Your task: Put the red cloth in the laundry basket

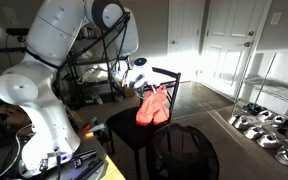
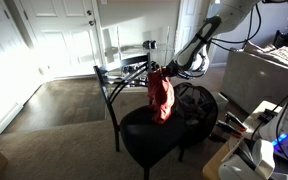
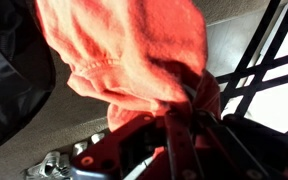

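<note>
The red cloth hangs bunched from my gripper above the seat of a black chair. In an exterior view the cloth dangles over the chair seat, with the gripper shut on its top. In the wrist view the cloth fills the upper middle of the frame and the fingers are pinched on it. The black mesh laundry basket stands on the floor beside the chair; it also shows behind the cloth in an exterior view and at the wrist view's left edge.
The chair's backrest bars are close behind the cloth. A wire shoe rack with shoes stands along one wall. White doors and open carpet lie beyond. A table edge with cables is near the arm's base.
</note>
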`<action>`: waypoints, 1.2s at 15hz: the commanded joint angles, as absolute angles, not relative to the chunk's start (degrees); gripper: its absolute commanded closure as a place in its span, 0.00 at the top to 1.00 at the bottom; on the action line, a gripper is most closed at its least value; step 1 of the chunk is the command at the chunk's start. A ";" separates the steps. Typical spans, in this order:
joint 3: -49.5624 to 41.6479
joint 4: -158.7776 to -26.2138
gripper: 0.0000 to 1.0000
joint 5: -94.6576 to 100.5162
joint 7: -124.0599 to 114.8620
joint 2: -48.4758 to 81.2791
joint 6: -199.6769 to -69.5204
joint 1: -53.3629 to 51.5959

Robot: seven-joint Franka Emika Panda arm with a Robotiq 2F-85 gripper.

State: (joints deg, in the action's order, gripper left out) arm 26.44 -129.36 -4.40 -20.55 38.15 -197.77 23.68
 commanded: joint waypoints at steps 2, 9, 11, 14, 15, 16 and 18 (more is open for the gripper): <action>26.14 -129.31 0.08 -3.85 -21.12 38.19 -197.77 23.49; 23.53 -128.26 0.06 -7.05 -23.16 35.23 -197.85 24.13; 24.74 -128.88 0.06 -7.55 -24.98 32.24 -197.88 27.99; 26.65 -130.20 0.06 -7.34 -27.48 26.56 -197.92 33.79; 26.75 -130.52 0.06 -7.52 -28.13 24.64 -197.92 35.12; 26.25 -131.10 0.06 -8.02 -28.62 22.35 -197.91 35.96; 23.73 -131.86 0.06 -9.45 -28.65 18.36 -197.88 36.00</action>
